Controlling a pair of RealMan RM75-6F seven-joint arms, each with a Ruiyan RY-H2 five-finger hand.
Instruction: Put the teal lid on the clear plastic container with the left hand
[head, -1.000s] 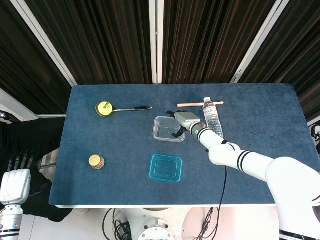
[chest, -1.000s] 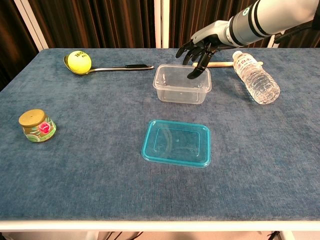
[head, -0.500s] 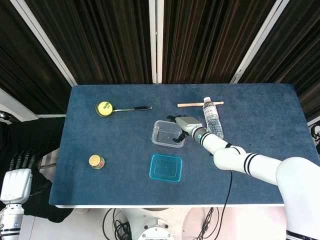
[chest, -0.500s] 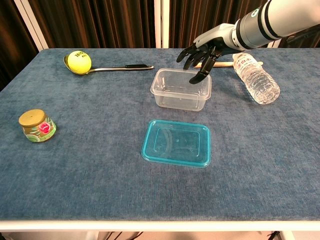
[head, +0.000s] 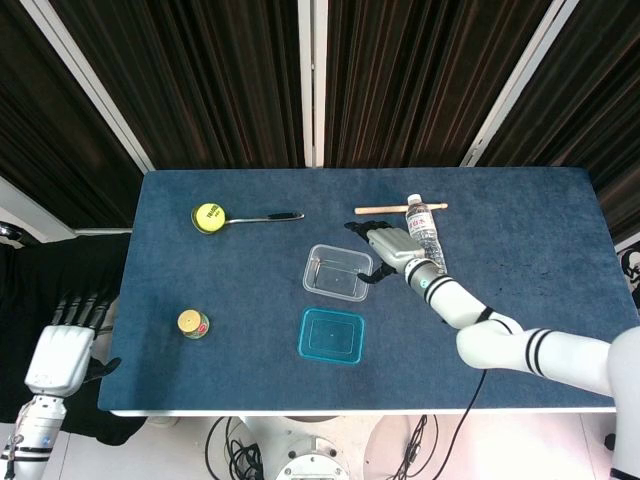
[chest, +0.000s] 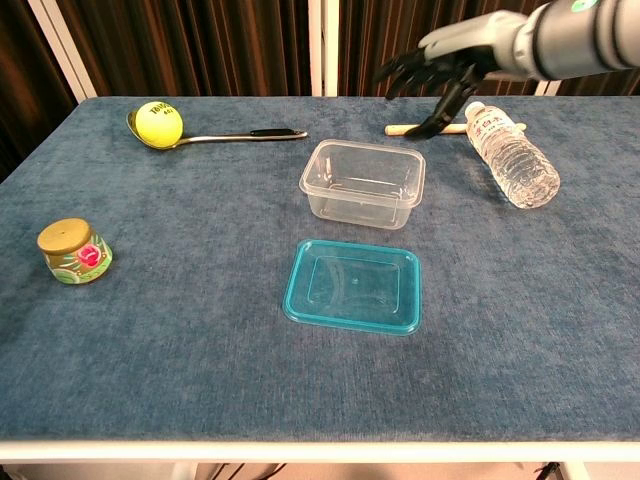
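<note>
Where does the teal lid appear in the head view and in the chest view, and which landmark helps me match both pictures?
Head view: the teal lid lies near the table's front edge, below centre.
Chest view: the teal lid lies flat, centre of picture.
Shared landmark: the clear container stands just behind it.

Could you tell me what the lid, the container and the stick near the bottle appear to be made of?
Lid: translucent teal plastic, glossy; the cloth shows faintly through it. Container: clear, thin plastic with shiny rims; the table shows through its walls. Stick: probably wood, pale tan and matte, though it is too small to be sure. Bottle: clear ribbed plastic.
</note>
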